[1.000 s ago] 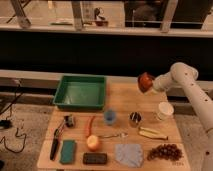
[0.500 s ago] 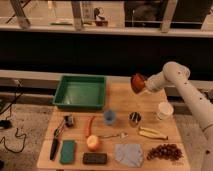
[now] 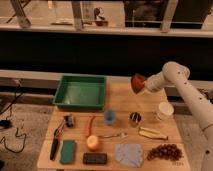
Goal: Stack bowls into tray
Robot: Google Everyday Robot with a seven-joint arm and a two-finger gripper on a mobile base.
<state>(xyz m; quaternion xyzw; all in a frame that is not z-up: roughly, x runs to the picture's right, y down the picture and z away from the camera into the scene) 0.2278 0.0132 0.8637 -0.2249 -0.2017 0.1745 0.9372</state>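
The gripper (image 3: 141, 86) is up in the air over the far edge of the counter (image 3: 121, 101), right of the middle, and its jaws are clamped on the reddish-brown bowl (image 3: 136, 80). The bowl hangs tilted on its side, clear of the wood. The white arm (image 3: 172, 75) reaches in from the right, bent at the elbow. The green tray (image 3: 80, 78) sits at the far left corner with its flat bottom bare, and the bowl is to its right, apart from it, not over it. Down the middle of the counter, a small blue cup (image 3: 110, 117) and a shiny metal cup (image 3: 134, 119) stand near each other, and a white paper cup (image 3: 164, 111) stands toward the right edge. Just in front of that lies a pale yellowish item (image 3: 152, 133) that I can't name for sure. A bunch of dark grapes (image 3: 164, 151) occupies the near right corner, with a grey-blue cloth (image 3: 129, 153) to their left. An orange round fruit (image 3: 93, 142) sits near the middle, a red chili pepper (image 3: 90, 124) is just behind it, and a piece of cutlery (image 3: 112, 135) is beside it. Along the near edge on the left sit a green sponge (image 3: 68, 151) and a dark block (image 3: 94, 158), and a black-handled tool (image 3: 54, 147) lies at the left edge.
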